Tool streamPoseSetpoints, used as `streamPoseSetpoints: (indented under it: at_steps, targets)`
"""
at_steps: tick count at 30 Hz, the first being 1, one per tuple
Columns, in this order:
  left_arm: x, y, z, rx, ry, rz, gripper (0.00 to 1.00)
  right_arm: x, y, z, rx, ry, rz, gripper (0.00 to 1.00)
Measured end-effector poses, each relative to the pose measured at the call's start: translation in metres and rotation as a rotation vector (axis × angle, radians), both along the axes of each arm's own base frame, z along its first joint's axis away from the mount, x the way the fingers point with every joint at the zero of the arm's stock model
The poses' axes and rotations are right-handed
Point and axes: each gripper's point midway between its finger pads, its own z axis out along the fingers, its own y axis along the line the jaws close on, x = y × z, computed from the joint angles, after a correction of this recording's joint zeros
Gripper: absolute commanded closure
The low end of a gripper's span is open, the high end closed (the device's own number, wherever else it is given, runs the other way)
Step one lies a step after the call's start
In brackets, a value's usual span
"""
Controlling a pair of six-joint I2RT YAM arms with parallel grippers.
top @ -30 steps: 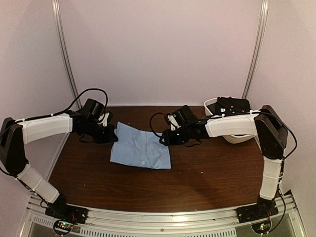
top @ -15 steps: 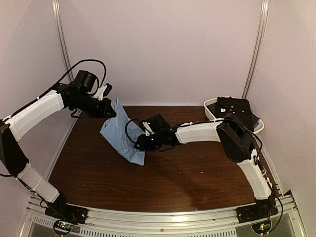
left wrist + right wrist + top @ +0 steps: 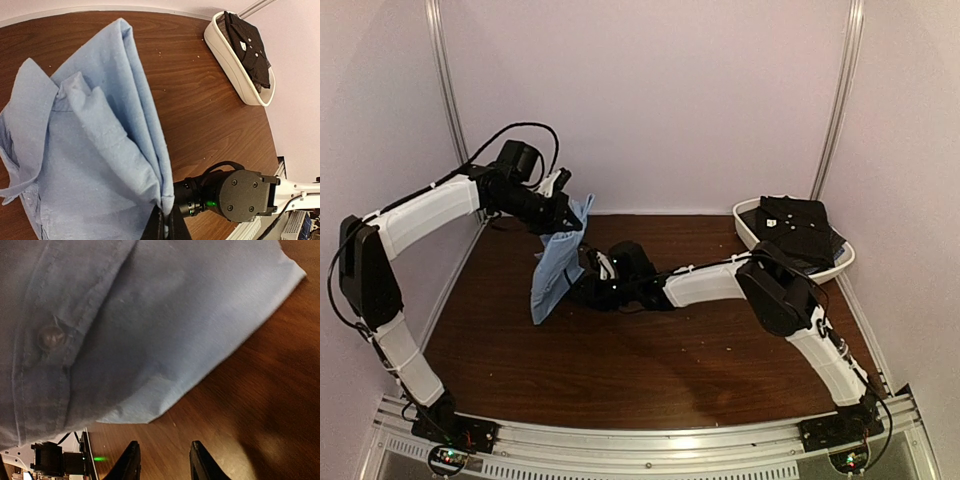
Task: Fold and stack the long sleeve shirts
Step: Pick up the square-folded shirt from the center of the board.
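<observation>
A light blue shirt is held up off the table left of the middle of the scene, gripped by its upper edge and left hanging in loose vertical folds, with its lowest corner close to the wood. The left gripper is seen raised above the table, and in the left wrist view its fingers are pressed tightly together on a bunched fold of the blue cloth, so that no gap shows between them. The collar and the front placket are seen spread below that grip. The right arm is stretched low across the table towards the left, and the right gripper is brought up just beside the hanging lower part of the shirt. In the right wrist view its two fingers are seen set moderately apart, with bare wood showing between them and nothing held; the cloth, with a button on its placket, hangs just ahead of the tips, and whether it is touched cannot be told. At the far right of the table a white oval tub is placed, well apart from both grippers, and a dark buttoned shirt is laid folded in it, reaching over the tub's far rim.
</observation>
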Motion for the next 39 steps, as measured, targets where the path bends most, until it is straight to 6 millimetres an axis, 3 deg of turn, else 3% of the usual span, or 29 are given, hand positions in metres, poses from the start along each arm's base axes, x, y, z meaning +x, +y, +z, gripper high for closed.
streamPoseSetpoints:
  at_steps: [4,8,14,18,20,23,25,27,29,32,35,39]
  targets:
    - [-0.001,-0.013,-0.005,-0.030,0.015,-0.018,1.00,-0.006,-0.024,-0.016,-0.041,0.034,-0.012,0.65]
    - [-0.002,-0.020,-0.002,-0.046,0.010,-0.026,1.00,-0.012,-0.049,-0.009,-0.072,0.031,-0.032,0.64]
    - [-0.009,-0.046,-0.007,-0.060,0.011,-0.062,1.00,-0.016,-0.101,0.052,-0.082,-0.068,-0.099,0.59]
    - [-0.026,-0.094,-0.031,-0.061,0.033,-0.138,0.98,-0.013,-0.170,0.090,-0.108,-0.134,-0.206,0.55]
    - [-0.042,-0.127,-0.053,-0.047,0.059,-0.193,0.77,-0.009,-0.213,0.097,-0.139,-0.152,-0.288,0.53]
    - [-0.070,-0.182,-0.090,-0.023,0.104,-0.287,0.53,-0.007,-0.271,0.086,-0.213,-0.147,-0.405,0.51]
    - [-0.090,-0.210,-0.108,-0.014,0.126,-0.334,0.45,-0.010,-0.294,0.072,-0.268,-0.129,-0.448,0.50]
    - [-0.106,-0.221,-0.115,-0.002,0.140,-0.358,0.43,-0.015,-0.300,0.059,-0.306,-0.108,-0.447,0.49]
    - [-0.107,-0.222,-0.112,0.002,0.126,-0.355,0.42,-0.020,-0.300,0.048,-0.335,-0.090,-0.434,0.48]
    - [-0.086,-0.208,-0.098,0.002,0.083,-0.294,0.41,-0.021,-0.295,0.035,-0.360,-0.076,-0.415,0.48]
    - [-0.055,-0.170,-0.085,0.006,0.052,-0.193,0.41,-0.021,-0.287,0.018,-0.391,-0.055,-0.394,0.48]
    - [-0.017,-0.100,-0.079,0.030,0.028,-0.046,0.42,-0.019,-0.280,0.006,-0.411,-0.040,-0.379,0.48]
